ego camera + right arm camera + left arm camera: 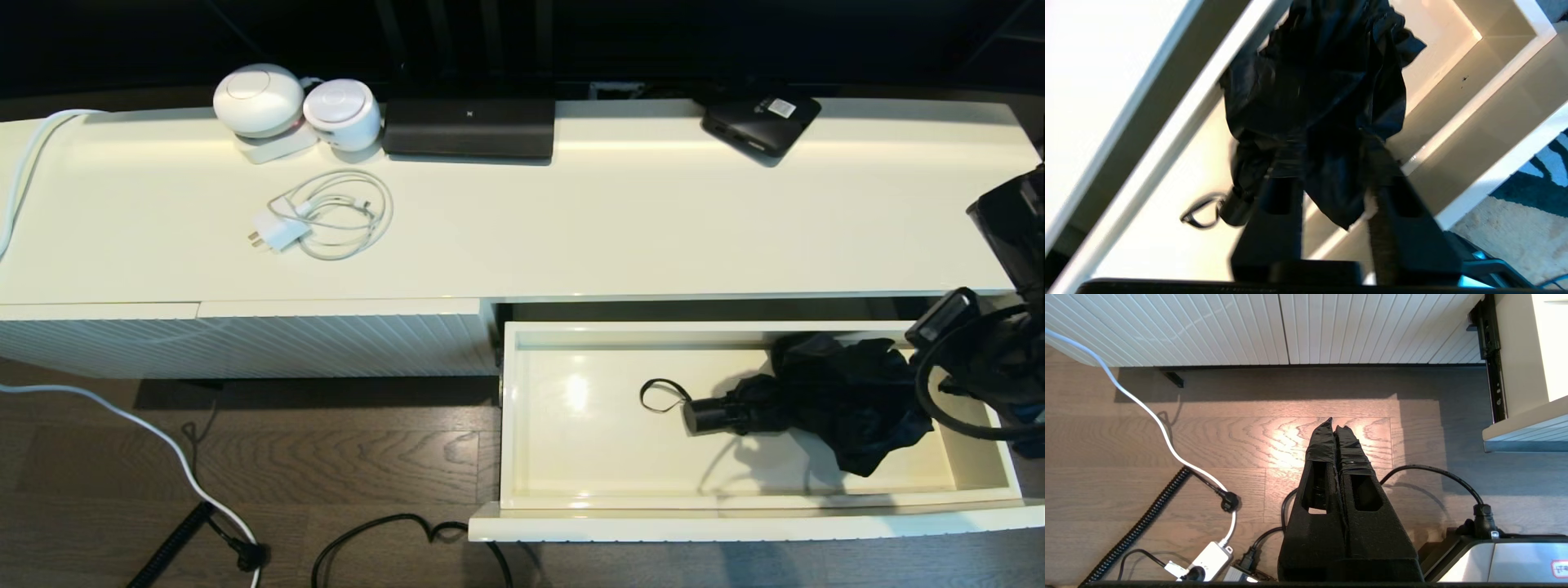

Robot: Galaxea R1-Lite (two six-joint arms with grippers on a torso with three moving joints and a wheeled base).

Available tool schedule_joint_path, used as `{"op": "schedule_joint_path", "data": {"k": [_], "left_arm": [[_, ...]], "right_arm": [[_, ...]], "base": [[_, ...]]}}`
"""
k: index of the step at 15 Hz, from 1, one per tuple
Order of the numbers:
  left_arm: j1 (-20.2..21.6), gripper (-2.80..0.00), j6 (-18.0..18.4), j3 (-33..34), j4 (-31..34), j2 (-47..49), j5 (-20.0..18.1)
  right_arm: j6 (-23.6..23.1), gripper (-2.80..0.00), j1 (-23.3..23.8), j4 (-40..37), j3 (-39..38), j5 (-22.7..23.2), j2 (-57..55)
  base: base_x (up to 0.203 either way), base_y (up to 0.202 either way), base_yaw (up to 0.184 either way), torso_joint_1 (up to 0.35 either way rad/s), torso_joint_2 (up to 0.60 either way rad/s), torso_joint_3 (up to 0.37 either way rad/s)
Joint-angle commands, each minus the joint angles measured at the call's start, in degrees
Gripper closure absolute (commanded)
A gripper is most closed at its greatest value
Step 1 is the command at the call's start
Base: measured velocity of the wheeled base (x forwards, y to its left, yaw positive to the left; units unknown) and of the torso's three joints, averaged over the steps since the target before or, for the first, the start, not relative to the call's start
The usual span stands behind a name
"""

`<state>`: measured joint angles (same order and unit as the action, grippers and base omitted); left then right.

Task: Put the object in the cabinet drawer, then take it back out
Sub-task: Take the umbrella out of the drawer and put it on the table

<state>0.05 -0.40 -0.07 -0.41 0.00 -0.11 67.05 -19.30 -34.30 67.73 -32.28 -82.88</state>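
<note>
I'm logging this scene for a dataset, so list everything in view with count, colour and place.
Umbrella: 1, black, in the open drawer, right part.
Drawer: 1, cream, pulled out.
Cabinet: 1, cream.
Round devices: 2, white, cabinet top, back left.
Charger with cable: 1, white, cabinet top.
Flat box: 1, black, white label, back right.
Floor cables: several, white and black.
Right gripper: open, at the umbrella fabric.
Left gripper: shut, above the floor.

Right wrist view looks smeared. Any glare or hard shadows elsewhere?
Right wrist view: motion blur smears the umbrella and the open right gripper over it. Head view: sharp, with a bright glare patch on the drawer floor and the umbrella's shadow cast toward the drawer front. Left wrist view: sharp, with a sunlit floor patch around the shut left gripper.
</note>
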Motion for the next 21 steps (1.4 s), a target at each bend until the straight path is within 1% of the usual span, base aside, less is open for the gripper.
{"op": "schedule_joint_path", "data": {"k": [1,2,3,6,7,8,9,11,13,15,17,21], "left_arm": [[0.04,0.00,-0.04,-0.01,-0.03,0.00,0.02],[0.03,0.00,-0.04,0.06,-0.03,0.00,0.02],[0.04,0.00,-0.04,0.00,-0.03,0.00,0.02],[-0.04,0.00,-0.04,-0.01,-0.03,0.00,0.02],[0.04,0.00,-0.04,-0.01,-0.03,0.00,0.02],[-0.04,0.00,-0.04,-0.01,-0.03,0.00,0.02],[-0.04,0.00,-0.04,-0.01,-0.03,0.00,0.02],[0.01,0.00,-0.04,0.02,-0.03,0.00,0.02],[0.04,0.00,-0.04,-0.01,-0.03,0.00,0.02],[0.04,0.00,-0.04,-0.01,-0.03,0.00,0.02],[-0.02,0.00,-0.04,0.03,-0.03,0.00,0.02],[0.04,0.00,-0.04,0.04,-0.03,0.00,0.02]], "right_arm": [[2.83,-2.80,-0.25,-0.23,1.31,-2.11,-1.57],[4.35,-2.80,-0.13,-0.42,1.43,-3.36,-1.74],[4.60,-2.80,-0.12,-0.41,1.16,-3.71,-1.80],[5.47,-2.80,0.16,0.63,-0.07,-3.70,-4.26],[7.15,-2.80,0.81,0.86,0.03,-3.52,-6.55],[9.76,-2.80,1.75,1.36,-0.02,-2.00,-8.35],[10.80,-2.80,2.54,3.33,-0.34,0.66,-9.57],[11.07,-2.80,4.84,7.31,-0.53,3.00,-11.41],[10.79,-2.80,7.21,9.32,-0.16,6.10,-12.22],[10.88,-2.80,8.97,10.99,-0.38,7.91,-12.72],[10.98,-2.80,12.10,11.49,-0.89,9.27,-12.97],[11.17,-2.80,14.03,11.53,-2.48,10.18,-12.36]], "base": [[0.000,0.000,0.000,0.000,0.00,0.000],[0.000,0.000,0.000,0.000,0.00,0.000],[0.000,0.000,0.000,0.000,0.00,0.000],[0.000,0.000,0.000,0.000,0.00,0.000],[0.000,0.000,0.000,0.000,0.00,0.000],[0.000,0.000,0.000,0.000,0.00,0.000],[0.000,0.000,0.000,0.000,0.00,0.000],[0.000,0.000,0.000,0.000,0.00,0.000],[0.000,0.000,0.000,0.000,0.00,0.000],[0.000,0.000,0.000,0.000,0.00,0.000],[0.000,0.000,0.000,0.000,0.00,0.000],[0.000,0.000,0.000,0.000,0.00,0.000]]}}
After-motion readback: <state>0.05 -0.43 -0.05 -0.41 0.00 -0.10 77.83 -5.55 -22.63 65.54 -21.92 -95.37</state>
